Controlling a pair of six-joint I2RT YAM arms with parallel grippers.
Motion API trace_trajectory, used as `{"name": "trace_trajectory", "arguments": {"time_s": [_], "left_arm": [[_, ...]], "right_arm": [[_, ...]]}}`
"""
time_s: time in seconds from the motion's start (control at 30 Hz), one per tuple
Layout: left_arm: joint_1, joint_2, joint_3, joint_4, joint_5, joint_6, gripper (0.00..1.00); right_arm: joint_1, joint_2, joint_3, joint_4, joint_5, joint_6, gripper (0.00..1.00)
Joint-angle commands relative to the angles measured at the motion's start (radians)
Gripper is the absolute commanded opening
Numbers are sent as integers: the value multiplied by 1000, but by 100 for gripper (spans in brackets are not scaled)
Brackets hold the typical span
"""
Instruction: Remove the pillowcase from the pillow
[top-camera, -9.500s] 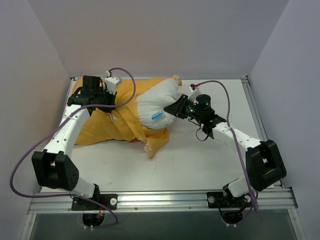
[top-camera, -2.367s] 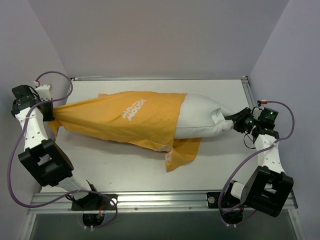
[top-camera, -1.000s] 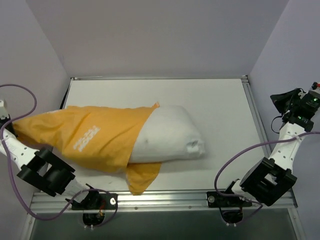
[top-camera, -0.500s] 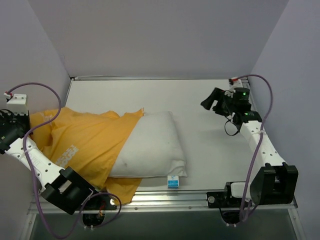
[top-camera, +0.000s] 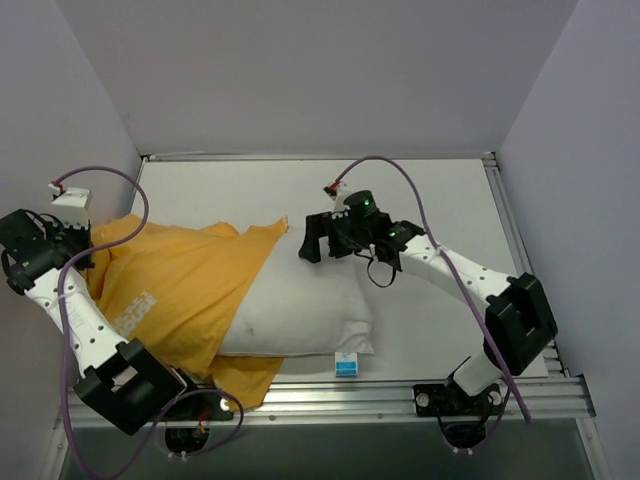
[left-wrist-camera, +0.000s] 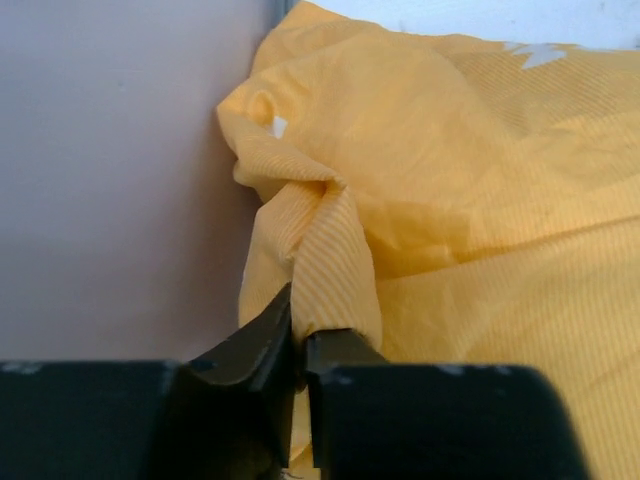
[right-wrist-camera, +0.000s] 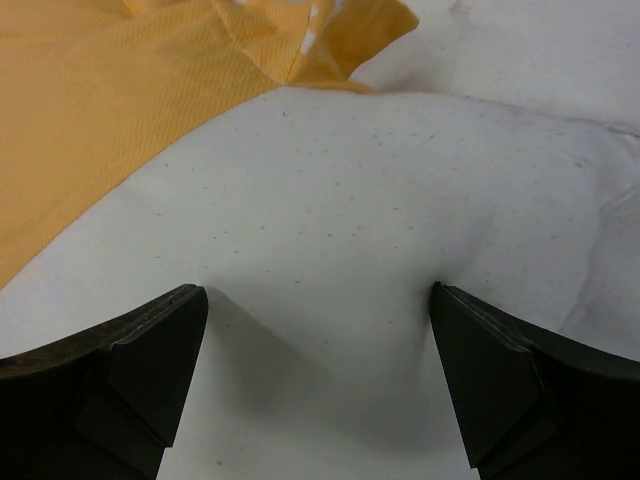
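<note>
While the right part of the pillow (top-camera: 310, 300) lay bare on the counter (top-camera: 440, 200), its left part sat tucked inside the pillowcase (top-camera: 170, 290), so I judged the job to be about half done. The orange-yellow cover sprawled toward the left wall (top-camera: 60, 120), with one flap folded under the pillow's near-left corner. The pillow's small blue-and-white tag (top-camera: 346, 364) poked out at the near edge.

The left arm (top-camera: 70, 300) was reaching out at the far left of the counter. In the left wrist view its jaws were pressed together on a twisted fold of the pillowcase (left-wrist-camera: 320, 270), right beside the wall (left-wrist-camera: 110, 180). The cloth between that pinch and the pillow looked slack and rumpled rather than taut.

The right arm (top-camera: 450, 270) stretched across to the pillow's far edge. Its jaws were spread wide, holding nothing. From the right wrist camera the two fingers (right-wrist-camera: 130, 370) straddled a patch of white pillow (right-wrist-camera: 400, 200). They appeared to be touching or just above it, though I could not tell which. The pillowcase's open hem (right-wrist-camera: 300, 60) lay just beyond them.

What remained, as I read it, was for the right jaws to anchor the pillow. The cover could then be drawn off leftward, though the wall left the left arm little room.
</note>
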Motion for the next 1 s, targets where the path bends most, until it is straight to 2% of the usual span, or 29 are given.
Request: {"name": "trace_trajectory", "arguments": {"time_s": [0.0,0.03,0.1,0.13,0.17,0.2,0.3,0.33,0.37,0.4,0.43,0.47,0.5,0.53,0.6,0.7,0.83,0.97], "left_arm": [[-42,-6,17,-93,27,32,18],[-53,-7,22,-143,37,59,40],[-99,-4,37,-202,79,86,66],[-116,-1,48,-270,94,110,74],[-161,2,71,-306,112,118,94],[-189,3,83,-341,132,125,94],[-313,5,124,-424,148,109,94],[-346,2,131,-433,151,80,94],[-384,2,140,-432,149,67,94],[-477,5,150,-424,113,49,94],[-532,6,152,-380,81,-1,94],[-594,8,152,-352,39,-26,94],[-720,12,155,-325,-2,-49,94],[-792,35,160,-287,-68,-75,94],[-942,81,183,-251,-104,-110,94],[-1024,236,299,-245,-119,-169,94],[-1103,524,520,-245,-101,-310,94],[-1140,669,603,-187,-90,-341,94]], "right_arm": [[73,102,33,-36,79,-15,100],[85,122,31,-48,83,-12,100],[107,162,17,-65,135,-17,100],[108,193,8,-79,158,-17,100],[108,205,-19,-82,193,-17,100],[108,221,-33,-88,210,-17,100],[110,228,-75,-88,212,-25,76],[110,228,-84,-70,198,-28,51],[111,225,-101,-57,186,-29,37],[117,216,-108,-42,160,-32,22],[124,210,-115,-13,154,-37,0],[130,202,-118,-7,152,-51,0],[137,189,-122,16,140,-63,0],[145,178,-125,45,141,-71,0],[147,138,-156,93,146,-83,0],[147,75,-191,128,183,-92,0],[163,-29,-281,234,201,-133,0],[188,-95,-315,266,223,-164,0]]}}
